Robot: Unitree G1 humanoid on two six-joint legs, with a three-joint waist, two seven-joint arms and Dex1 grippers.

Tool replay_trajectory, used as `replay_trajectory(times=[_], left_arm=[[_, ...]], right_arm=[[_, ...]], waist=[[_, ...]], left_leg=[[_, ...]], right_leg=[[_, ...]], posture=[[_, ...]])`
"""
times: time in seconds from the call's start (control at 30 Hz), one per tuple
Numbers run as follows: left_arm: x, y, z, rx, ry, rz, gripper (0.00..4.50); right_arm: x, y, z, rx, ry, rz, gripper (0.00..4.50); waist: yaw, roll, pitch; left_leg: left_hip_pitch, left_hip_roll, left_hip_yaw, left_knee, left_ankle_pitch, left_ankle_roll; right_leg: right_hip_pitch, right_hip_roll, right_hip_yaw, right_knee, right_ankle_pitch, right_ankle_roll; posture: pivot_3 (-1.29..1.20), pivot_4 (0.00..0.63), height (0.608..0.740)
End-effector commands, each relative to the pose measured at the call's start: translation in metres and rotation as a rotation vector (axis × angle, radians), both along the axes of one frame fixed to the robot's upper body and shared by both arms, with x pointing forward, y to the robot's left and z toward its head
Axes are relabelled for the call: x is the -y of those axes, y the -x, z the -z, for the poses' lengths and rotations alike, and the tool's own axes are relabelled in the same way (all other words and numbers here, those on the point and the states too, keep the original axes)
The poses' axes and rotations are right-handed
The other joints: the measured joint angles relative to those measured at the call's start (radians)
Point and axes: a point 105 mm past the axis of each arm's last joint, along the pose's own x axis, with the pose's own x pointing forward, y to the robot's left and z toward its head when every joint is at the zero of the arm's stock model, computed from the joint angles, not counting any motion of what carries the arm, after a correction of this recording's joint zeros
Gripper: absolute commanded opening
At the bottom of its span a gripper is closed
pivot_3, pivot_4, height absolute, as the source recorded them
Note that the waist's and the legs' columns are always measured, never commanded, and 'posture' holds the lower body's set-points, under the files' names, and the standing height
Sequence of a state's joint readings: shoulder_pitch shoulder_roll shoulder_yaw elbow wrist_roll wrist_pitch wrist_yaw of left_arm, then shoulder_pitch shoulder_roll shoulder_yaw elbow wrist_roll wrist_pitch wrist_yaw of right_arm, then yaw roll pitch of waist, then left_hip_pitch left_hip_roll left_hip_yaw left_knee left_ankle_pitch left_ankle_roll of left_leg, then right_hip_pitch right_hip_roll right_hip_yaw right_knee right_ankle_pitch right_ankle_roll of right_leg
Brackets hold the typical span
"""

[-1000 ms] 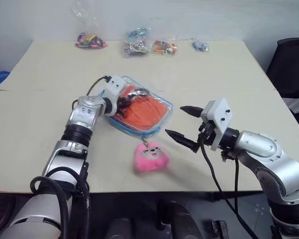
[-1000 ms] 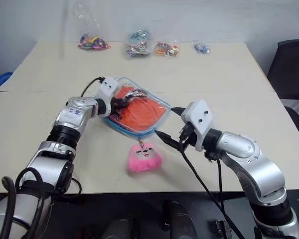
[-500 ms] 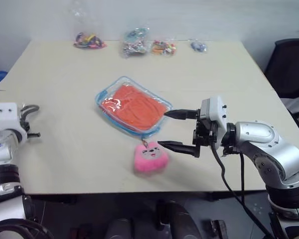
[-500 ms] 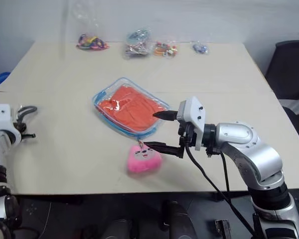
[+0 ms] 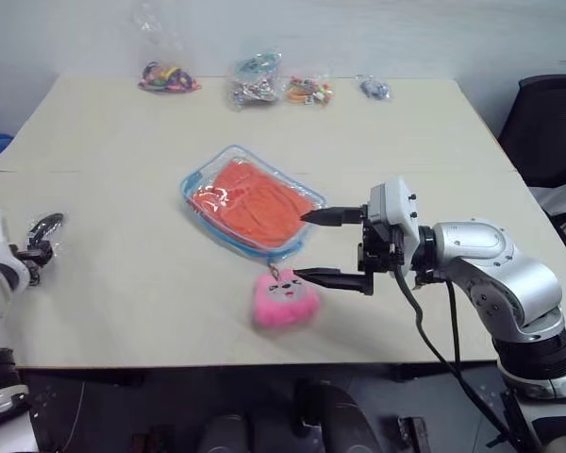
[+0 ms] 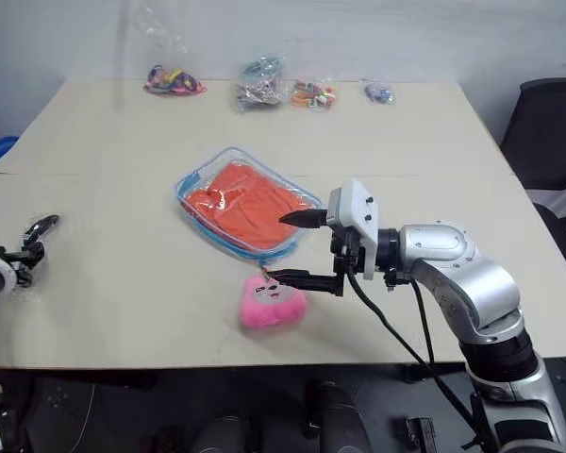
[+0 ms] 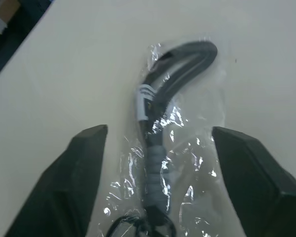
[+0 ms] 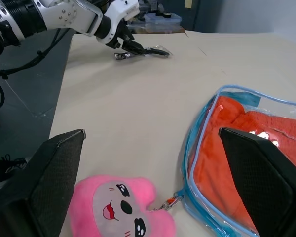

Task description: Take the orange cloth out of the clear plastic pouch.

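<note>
Left gripper (image 7: 158, 143): withdrawn from clear plastic pouch (image 5: 253, 204) to bench (image 5: 123, 132) edge, fingers now spread over a bagged dark item (image 7: 160, 148). Right gripper (image 5: 311, 245): fingers apart beside pouch. Orange cloth (image 5: 259, 201): still inside.

The right arm reaches in from the right, bent at the elbow, wrist turned so the right gripper (image 5: 319, 245) points leftward, nearly level, fingers spread wide; the left arm sits far out to the left, its left gripper (image 7: 155, 143) low, fingers parted.
</note>
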State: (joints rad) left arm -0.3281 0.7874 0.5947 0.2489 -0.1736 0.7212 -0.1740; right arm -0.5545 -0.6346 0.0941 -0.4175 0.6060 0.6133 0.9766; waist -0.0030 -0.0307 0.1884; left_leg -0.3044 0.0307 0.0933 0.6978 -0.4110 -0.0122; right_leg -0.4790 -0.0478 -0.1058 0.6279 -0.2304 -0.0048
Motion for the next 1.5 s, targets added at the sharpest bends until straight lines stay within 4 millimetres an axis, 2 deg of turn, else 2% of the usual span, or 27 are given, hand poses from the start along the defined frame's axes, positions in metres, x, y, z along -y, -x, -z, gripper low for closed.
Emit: replay_trajectory(times=[0.03, 0.13, 0.17, 0.23, 0.3, 0.37, 0.4, 0.47, 0.57, 0.63, 0.7, 0.8, 0.9, 1.07, 1.2, 1.5], left_arm=[[-0.006, 0.013, -0.04, 0.083, -0.038, 0.04, 4.46], [0.002, 0.017, -0.058, 0.104, -0.007, 0.145, 4.46], [0.014, 0.018, -0.069, 0.122, 0.002, 0.251, 4.46], [0.051, 0.022, -0.095, 0.158, -0.004, 0.526, 4.46], [0.1, 0.034, -0.111, 0.127, -0.047, 0.836, 4.46], [0.146, 0.044, -0.112, 0.043, -0.098, 1.1, 4.46], [0.162, 0.044, -0.109, 0.012, -0.121, 1.177, 4.46], [0.18, 0.034, -0.105, -0.026, -0.189, 1.235, 4.46], [0.184, 0.01, -0.088, -0.14, -0.421, 1.259, 4.46], [0.174, -0.011, -0.067, -0.287, -0.686, 1.268, 4.46], [0.162, -0.033, -0.055, -0.384, -0.924, 1.269, 4.46], [0.171, -0.074, -0.062, -0.329, -1.093, 1.28, 4.46], [0.185, -0.104, -0.073, -0.255, -1.227, 1.267, 4.46], [0.202, -0.126, -0.076, -0.189, -1.337, 1.277, 4.46], [0.201, -0.132, -0.054, -0.289, -1.401, 1.311, 4.46], [0.225, -0.145, -0.046, -0.278, -1.404, 1.316, 4.46]], right_arm=[[0.008, 0.002, -0.003, 0.033, 0.005, 0.026, 4.5], [0.012, 0.002, 0.001, 0.039, 0.022, 0.052, 4.5], [0.014, 0.002, 0.002, 0.041, 0.027, 0.062, 4.5], [0.018, 0.002, 0.004, 0.043, 0.033, 0.084, 4.5], [0.021, 0.002, 0.005, 0.041, 0.036, 0.103, 4.5], [0.024, 0.002, 0.007, 0.039, 0.04, 0.121, 4.5], [0.025, 0.003, 0.008, 0.04, 0.042, 0.128, 4.5], [0.026, 0.003, 0.008, 0.045, 0.043, 0.142, 4.5], [0.027, 0.003, 0.007, 0.046, 0.037, 0.152, 4.5], [0.026, 0.003, 0.005, 0.047, 0.031, 0.148, 4.5], [0.024, 0.004, 0.004, 0.049, 0.027, 0.139, 4.5], [0.024, 0.003, 0.001, 0.061, 0.019, 0.146, 4.5], [0.023, 0.004, 0.001, 0.067, 0.006, 0.167, 4.5], [0.024, 0.01, 0.004, 0.067, -0.005, 0.198, 4.5], [0.029, 0.012, 0.005, 0.072, -0.009, 0.249, 4.5], [0.035, 0.015, 0.005, 0.083, -0.012, 0.315, 4.5]], waist=[[0.0, 0.0, 0.0], [0.001, 0.0, 0.0], [0.001, 0.0, 0.0], [0.001, 0.0, 0.0], [0.002, 0.0, 0.0], [0.003, 0.001, 0.001], [0.004, 0.002, 0.001], [0.006, 0.004, 0.002], [0.003, 0.005, 0.002], [-0.004, 0.005, 0.002], [-0.002, 0.005, 0.002], [0.006, 0.005, 0.002], [0.018, 0.004, 0.001], [0.017, 0.004, 0.001], [0.015, 0.004, 0.001], [0.026, 0.003, 0.002]], left_leg=[[0.0, 0.0, 0.0, 0.0, 0.0, 0.0], [0.0, 0.0, 0.0, 0.0, 0.0, 0.0], [0.0, 0.0, 0.0, 0.0, 0.0, 0.0], [0.0, 0.0, 0.0, 0.0, 0.0, 0.0], [0.0, 0.0, 0.0, 0.0, -0.001, -0.001], [0.0, 0.0, -0.001, 0.0, -0.001, -0.001], [0.0, 0.0, 0.0, 0.0, -0.001, -0.001], [0.001, -0.001, 0.0, 0.0, -0.001, -0.001], [0.002, -0.001, 0.0, 0.0, 0.0, -0.002], [0.003, 0.0, 0.003, -0.002, 0.001, -0.004], [0.003, 0.0, 0.004, -0.006, 0.002, -0.005], [0.002, 0.0, 0.004, -0.006, 0.003, -0.005], [-0.004, 0.0, 0.008, -0.002, 0.003, -0.003], [-0.013, -0.001, 0.011, 0.001, -0.001, 0.004], [-0.013, -0.002, 0.013, 0.002, -0.001, 0.006], [-0.011, -0.002, 0.013, 0.003, 0.0, 0.008]], right_leg=[[0.0, 0.0, 0.0, 0.0, 0.0, 0.0], [0.0, 0.0, 0.0, 0.0, 0.0, 0.0], [0.0, 0.0, 0.0, -0.001, 0.0, 0.0], [0.0, 0.0, 0.0, -0.001, 0.0, -0.001], [0.0, 0.0, 0.0, -0.001, -0.001, -0.001], [0.0, 0.0, 0.0, -0.002, -0.001, -0.001], [0.0, 0.0, 0.0, -0.002, -0.001, -0.001], [0.001, 0.0, 0.001, -0.002, -0.001, -0.001], [0.002, 0.002, 0.003, 0.0, -0.001, -0.001], [0.002, 0.004, 0.005, 0.0, 0.0, -0.002], [0.002, 0.005, 0.006, 0.0, 0.0, -0.003], [-0.001, 0.007, 0.003, -0.001, 0.0, -0.005], [-0.002, 0.006, -0.001, 0.0, 0.001, -0.004], [-0.006, 0.005, -0.002, -0.003, 0.004, 0.002], [-0.006, 0.005, -0.005, -0.005, 0.005, 0.005], [-0.004, 0.004, -0.002, -0.004, 0.007, 0.005]], posture=[[0.0, 0.15, 0.74], [0.0, 0.15, 0.74], [0.0, 0.15, 0.74], [0.0, 0.15, 0.74], [0.0, 0.15, 0.74], [0.0, 0.15, 0.74], [0.0, 0.15, 0.74], [0.0, 0.15, 0.74], [0.0, 0.15, 0.74], [0.0, 0.15, 0.74], [0.0, 0.15, 0.74], [0.0, 0.15, 0.74], [0.0, 0.15, 0.74], [0.0, 0.15, 0.74], [0.0, 0.15, 0.74], [0.0, 0.15, 0.74]])
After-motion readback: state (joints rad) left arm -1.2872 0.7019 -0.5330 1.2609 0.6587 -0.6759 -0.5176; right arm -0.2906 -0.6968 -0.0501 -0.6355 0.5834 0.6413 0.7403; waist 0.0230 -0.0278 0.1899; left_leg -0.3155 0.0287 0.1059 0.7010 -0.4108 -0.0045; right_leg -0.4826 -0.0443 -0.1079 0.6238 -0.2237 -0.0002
